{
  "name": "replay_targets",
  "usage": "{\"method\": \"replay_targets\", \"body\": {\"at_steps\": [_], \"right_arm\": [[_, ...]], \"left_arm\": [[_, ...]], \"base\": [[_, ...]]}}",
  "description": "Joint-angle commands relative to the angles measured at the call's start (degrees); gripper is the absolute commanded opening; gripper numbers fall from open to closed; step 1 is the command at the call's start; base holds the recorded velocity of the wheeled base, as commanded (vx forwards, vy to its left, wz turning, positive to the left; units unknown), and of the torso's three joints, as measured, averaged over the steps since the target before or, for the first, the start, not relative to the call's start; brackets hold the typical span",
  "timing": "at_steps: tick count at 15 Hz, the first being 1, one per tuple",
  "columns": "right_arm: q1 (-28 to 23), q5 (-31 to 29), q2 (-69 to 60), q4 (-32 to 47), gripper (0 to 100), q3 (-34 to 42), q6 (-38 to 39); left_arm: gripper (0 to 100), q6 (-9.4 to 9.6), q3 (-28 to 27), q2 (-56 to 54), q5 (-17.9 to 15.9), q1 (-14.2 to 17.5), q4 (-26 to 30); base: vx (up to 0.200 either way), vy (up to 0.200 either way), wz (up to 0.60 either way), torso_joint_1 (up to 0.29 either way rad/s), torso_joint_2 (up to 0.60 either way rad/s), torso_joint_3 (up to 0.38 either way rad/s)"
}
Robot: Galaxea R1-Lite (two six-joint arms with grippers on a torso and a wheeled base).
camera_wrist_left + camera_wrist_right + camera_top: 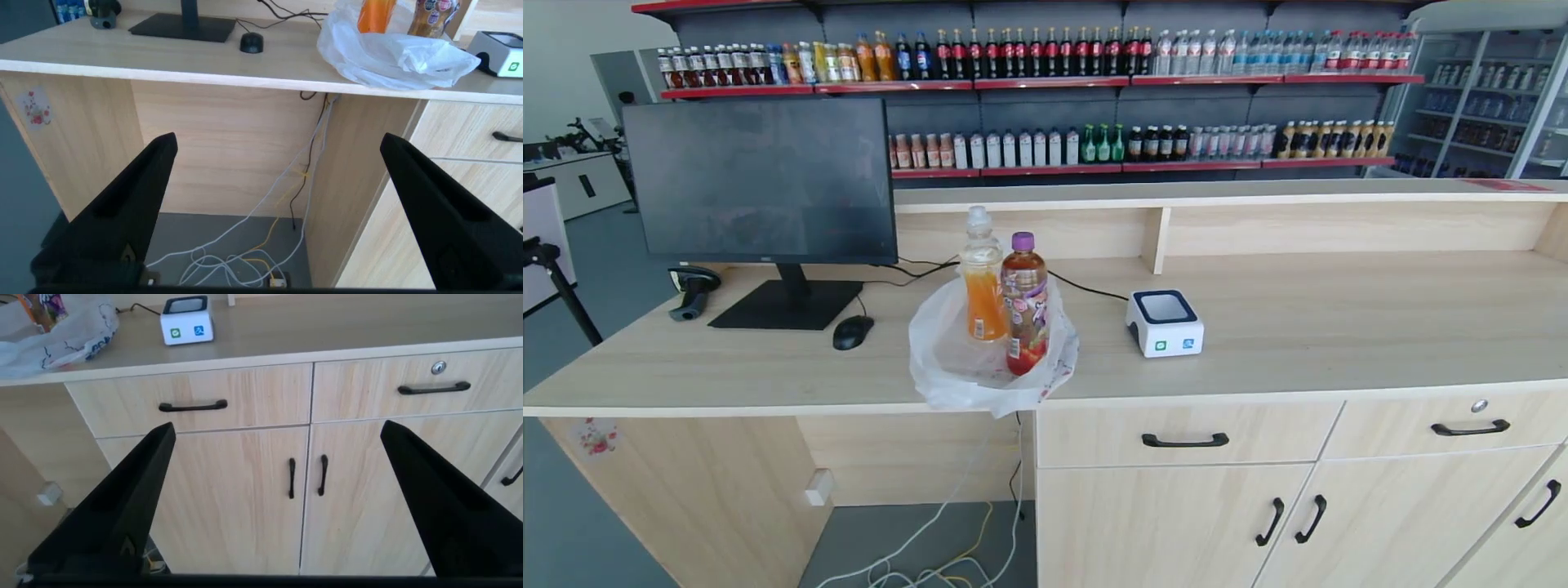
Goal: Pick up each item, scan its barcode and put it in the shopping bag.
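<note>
Pale wood made up the checkout counter (1339, 327), and near its front edge sat the thin, translucent white plastic shopping bag (992, 363), its lip slumped slightly over that edge. Two items stood upright inside the bag, close together. A clear plastic bottle of orange drink (983, 286) with a pale cap stood toward the bag's back. A clear bottle of reddish-brown drink (1023, 306) with a purple cap stood just in front of it, on the right.

Right of the bag and apart from it sat a small white cube-shaped barcode scanner (1164, 322) with a dark window on top. Left of the bag lay a black computer mouse (853, 331). Beyond the mouse stood a black flat monitor (760, 180), and farthest left of the bag a black handheld scanner (693, 291).

The left gripper (278, 212) hung lower than the bag, out in front of the open recess beneath it where loose cables (245, 245) trailed to the floor. Its two black fingers (122, 204) were spread wide with nothing between them. The right gripper (278, 506) hung below the bag and to its right, facing a drawer (245, 384) with a black handle and the cupboard doors under it, likewise spread wide and empty.
</note>
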Motion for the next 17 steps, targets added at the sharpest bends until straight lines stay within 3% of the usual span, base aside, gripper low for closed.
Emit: {"method": "replay_targets", "body": {"at_steps": [1, 4, 17], "right_arm": [[-0.04, 0.03, 0.07, -0.06, 100, 0.01, -0.08], [-0.04, 0.03, 0.07, -0.06, 100, 0.01, 0.19], [-0.04, 0.03, 0.07, 0.02, 100, 0.01, 0.36]], "left_arm": [[100, -0.01, 0.0, -0.02, 0.02, 0.0, -0.04], [100, -0.01, 0.0, -0.02, 0.02, 0.0, -0.04], [100, -0.01, 0.0, -0.02, 0.02, 0.0, 0.05]], "base": [[0.0, 0.0, 0.0, 0.0, 0.0, 0.0], [-0.2, 0.0, 0.0, 0.007, 0.0, -0.001], [0.0, 0.0, 0.0, 0.0, 0.0, 0.0]]}}
